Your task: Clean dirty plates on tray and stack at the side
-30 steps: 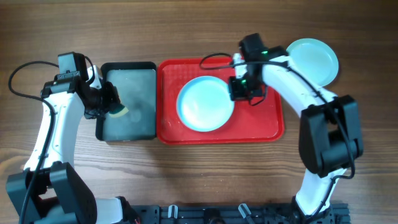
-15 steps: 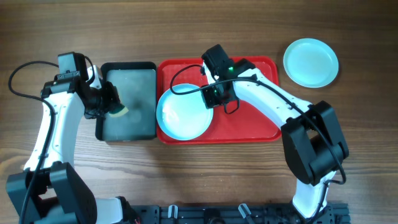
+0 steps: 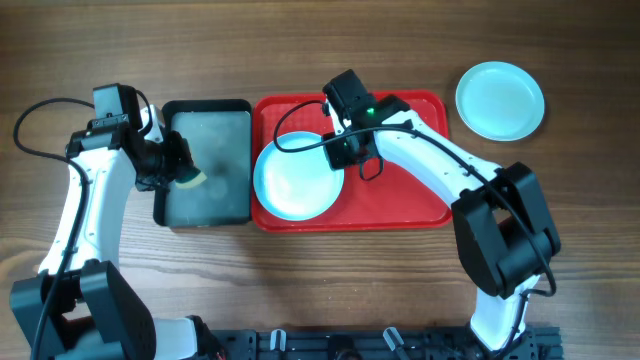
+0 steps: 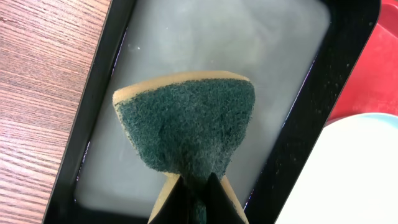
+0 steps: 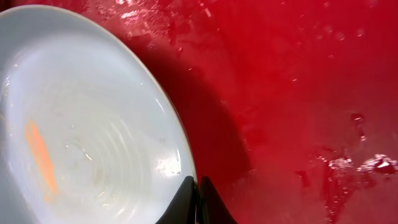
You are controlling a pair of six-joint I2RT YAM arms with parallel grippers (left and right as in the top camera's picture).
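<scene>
A pale aqua plate (image 3: pixel 293 183) lies tilted over the left end of the red tray (image 3: pixel 410 205), its edge reaching past the tray's left rim. My right gripper (image 3: pixel 337 158) is shut on that plate's right rim. In the right wrist view the jaws (image 5: pixel 198 188) pinch the rim of the plate (image 5: pixel 81 118), which carries an orange smear (image 5: pixel 40 158) above the wet red tray (image 5: pixel 298 93). My left gripper (image 3: pixel 178 172) is shut on a green and yellow sponge (image 3: pixel 192 179), (image 4: pixel 186 124) over the black-rimmed tray (image 3: pixel 205 120). A second aqua plate (image 3: pixel 500 100) rests on the table at the back right.
The black-rimmed tray (image 4: pixel 106 56) holds cloudy water and touches the red tray's left side. Wood table (image 3: pixel 320 50) surrounds both trays. Cables run from both arms. In the left wrist view the plate's edge (image 4: pixel 348 174) shows at the lower right, next to the red tray (image 4: pixel 367 74).
My right gripper has dragged the aqua plate from the tray's middle to its left end. The left arm and sponge have not moved.
</scene>
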